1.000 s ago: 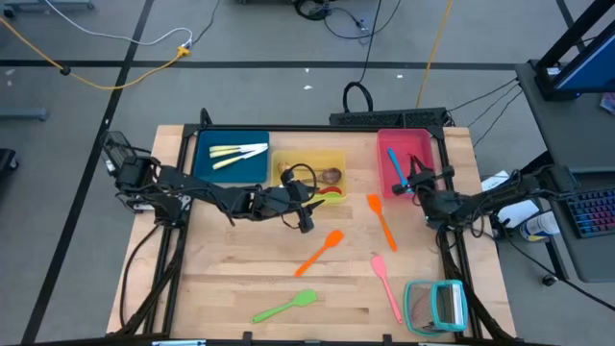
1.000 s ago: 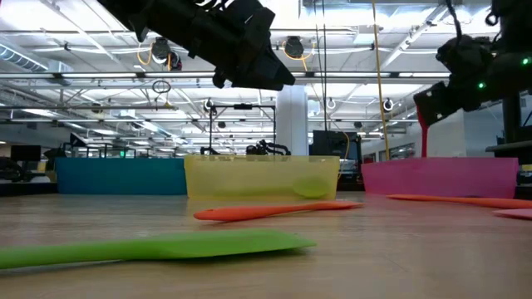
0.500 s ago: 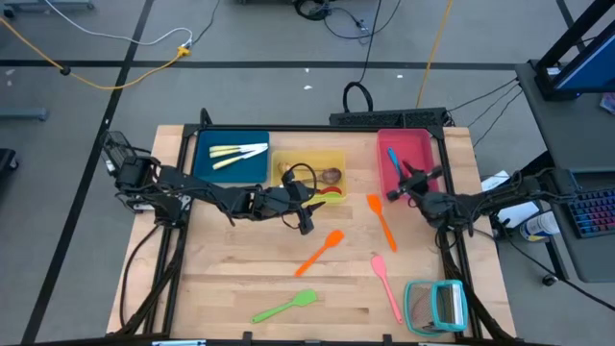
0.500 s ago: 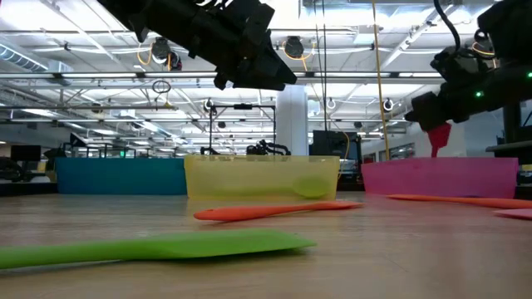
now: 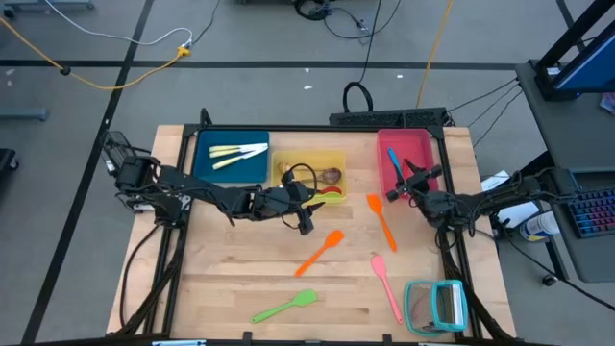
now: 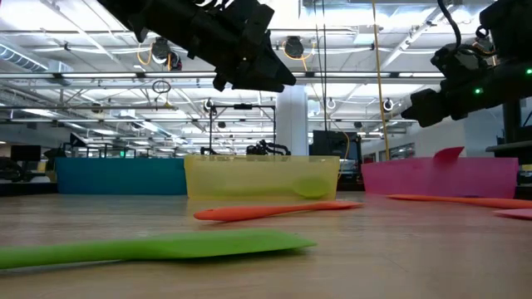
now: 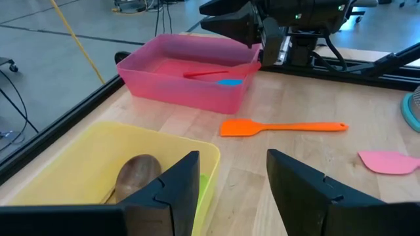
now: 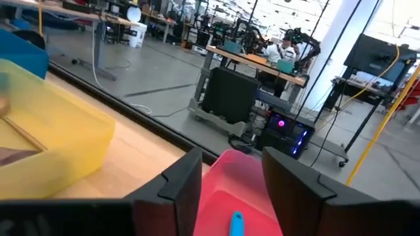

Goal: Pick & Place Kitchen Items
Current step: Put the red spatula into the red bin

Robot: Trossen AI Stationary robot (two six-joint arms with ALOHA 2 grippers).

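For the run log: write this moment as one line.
right gripper: open over pink tray | red spatula: in pink tray | left gripper: open by yellow tray

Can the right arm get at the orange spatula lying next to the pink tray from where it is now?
Probably yes. The right gripper hangs open over the pink tray, and the orange spatula lies flat on bare wood just beside that tray, with nothing on or against it.
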